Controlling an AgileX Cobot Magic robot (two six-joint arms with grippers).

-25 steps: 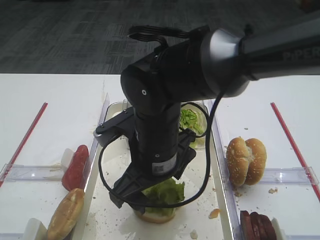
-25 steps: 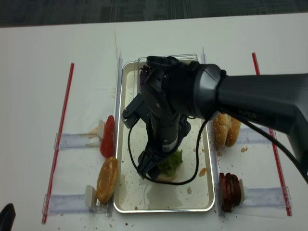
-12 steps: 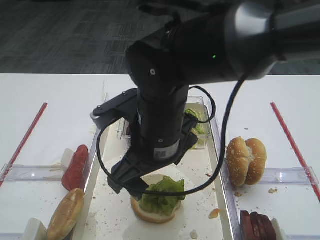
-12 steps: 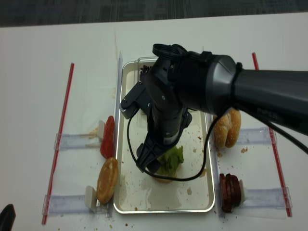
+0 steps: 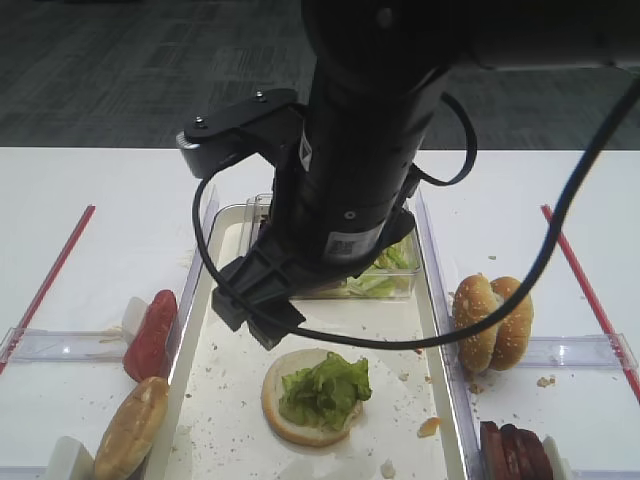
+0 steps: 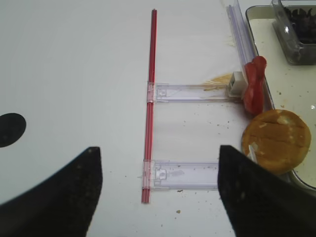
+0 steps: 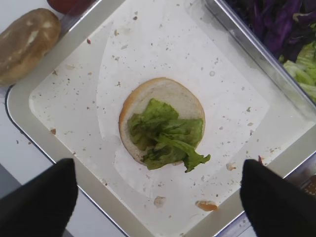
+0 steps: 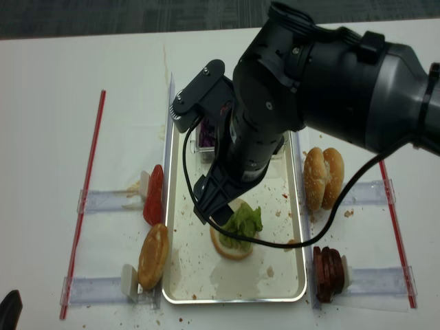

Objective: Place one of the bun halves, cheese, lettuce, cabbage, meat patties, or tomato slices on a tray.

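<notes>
**Lettuce sitting on open bun as your right arm hangs above the tray**

You are looking at your right gripper [image 7: 158,197] hanging over the tray [image 7: 44,143] with its two dark fingers spread as wide as they go — nothing is sitting between them. Directly under it, one of the bun halves [image 7: 170,96] is lying cut face up on the tray's crumb-speckled floor, and a clump of lettuce [image 7: 165,136] is resting on top of it, one leaf tip spilling past the bun's edge. At the far end of the tray, a clear plastic box [image 5: 385,275] is holding green leaves and the purple cabbage [image 7: 276,22].

Off the tray's left side, the tomato slices [image 5: 152,335] and a bun half on edge [image 5: 130,428] are standing in their holders; on the right, a pair of seeded buns [image 5: 492,322] and the meat patties [image 5: 515,452] are waiting.

Your left gripper [image 6: 158,192] is hovering over bare white table [image 6: 74,74] beside a red strip [image 6: 150,98] — fingers apart, gripping nothing.
</notes>
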